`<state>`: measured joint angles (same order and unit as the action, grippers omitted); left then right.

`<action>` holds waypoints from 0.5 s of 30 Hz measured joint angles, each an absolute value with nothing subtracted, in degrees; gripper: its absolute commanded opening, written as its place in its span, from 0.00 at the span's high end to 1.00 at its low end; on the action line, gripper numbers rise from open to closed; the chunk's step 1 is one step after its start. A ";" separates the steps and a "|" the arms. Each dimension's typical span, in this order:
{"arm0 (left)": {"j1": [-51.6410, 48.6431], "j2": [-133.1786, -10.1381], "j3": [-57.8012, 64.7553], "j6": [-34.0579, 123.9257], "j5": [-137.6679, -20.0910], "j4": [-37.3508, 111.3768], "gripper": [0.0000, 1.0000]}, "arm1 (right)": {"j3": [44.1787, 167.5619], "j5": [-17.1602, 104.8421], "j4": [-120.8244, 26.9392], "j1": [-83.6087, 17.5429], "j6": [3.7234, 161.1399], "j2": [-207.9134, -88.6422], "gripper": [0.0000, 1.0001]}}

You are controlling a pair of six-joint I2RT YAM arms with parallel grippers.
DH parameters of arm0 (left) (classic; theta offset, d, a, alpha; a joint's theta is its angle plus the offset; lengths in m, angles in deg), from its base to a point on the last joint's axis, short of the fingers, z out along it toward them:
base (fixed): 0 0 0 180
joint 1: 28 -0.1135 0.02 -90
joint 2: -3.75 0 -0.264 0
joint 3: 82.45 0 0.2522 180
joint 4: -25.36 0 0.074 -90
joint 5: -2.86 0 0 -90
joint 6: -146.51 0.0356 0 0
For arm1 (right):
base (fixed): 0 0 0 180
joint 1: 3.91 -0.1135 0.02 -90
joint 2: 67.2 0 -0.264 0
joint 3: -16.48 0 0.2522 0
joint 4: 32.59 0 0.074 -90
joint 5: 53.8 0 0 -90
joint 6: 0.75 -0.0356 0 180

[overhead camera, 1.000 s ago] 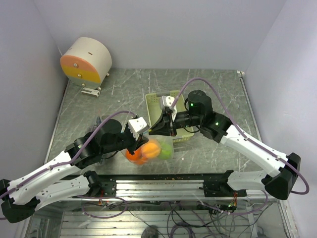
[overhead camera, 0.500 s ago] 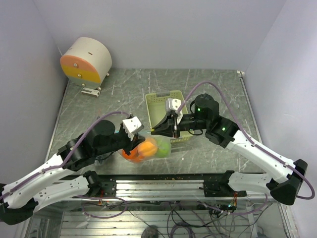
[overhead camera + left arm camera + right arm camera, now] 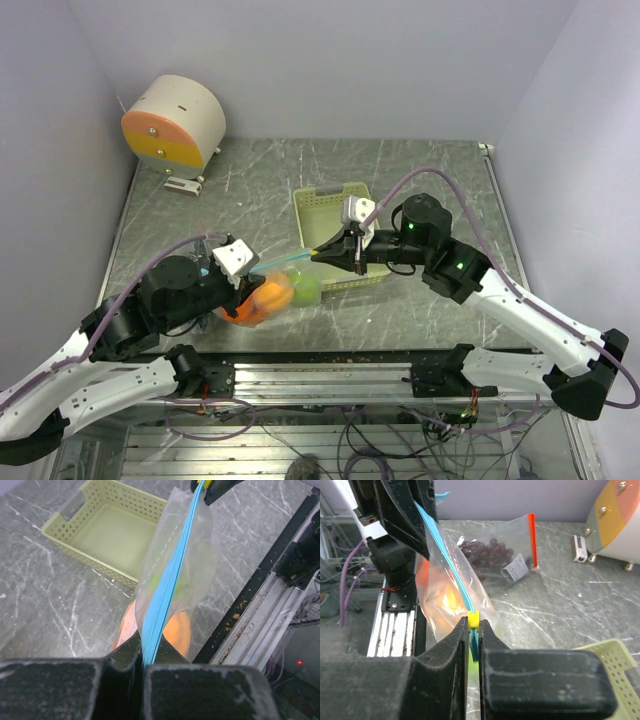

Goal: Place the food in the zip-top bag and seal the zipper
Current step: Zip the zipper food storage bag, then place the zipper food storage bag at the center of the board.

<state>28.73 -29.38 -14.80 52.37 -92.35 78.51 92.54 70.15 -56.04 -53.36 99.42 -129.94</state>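
L gripper (image 3: 142,661) & R gripper (image 3: 473,629) jaws each pinch 1 end of zipper (image 3: 172,575). Stretched taut, prob for sealing; food (image 3: 272,294) hangs inside zip-top bag (image 3: 202,555).

Yellow-green basket (image 3: 330,190), beige orange-faced drum (image 3: 175,122) far left, grey marbled table (image 3: 430,170)

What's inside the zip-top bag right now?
Through the zip-top bag: round orange fruit and a green piece. The right wrist view also shows purple grapes behind clear plastic, but I cannot tell if that is this bag.
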 measured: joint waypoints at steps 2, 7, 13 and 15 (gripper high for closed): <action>28.73 -28.46 -14.74 52.33 -93.29 78.86 0.93 | 92.19 68.60 -56.00 -53.36 99.46 -129.04 1.00; 28.73 -28.11 -14.74 52.04 -95.13 79.08 0.93 | 91.27 66.40 -55.39 -53.40 99.46 -127.88 0.63; 28.73 -28.35 -14.85 50.97 -99.09 78.73 0.93 | 91.16 58.53 -54.55 -52.13 96.36 -127.82 0.06; 28.73 -28.57 -15.57 50.12 -101.31 76.77 0.93 | 91.32 53.81 -53.68 -52.07 93.80 -127.82 0.00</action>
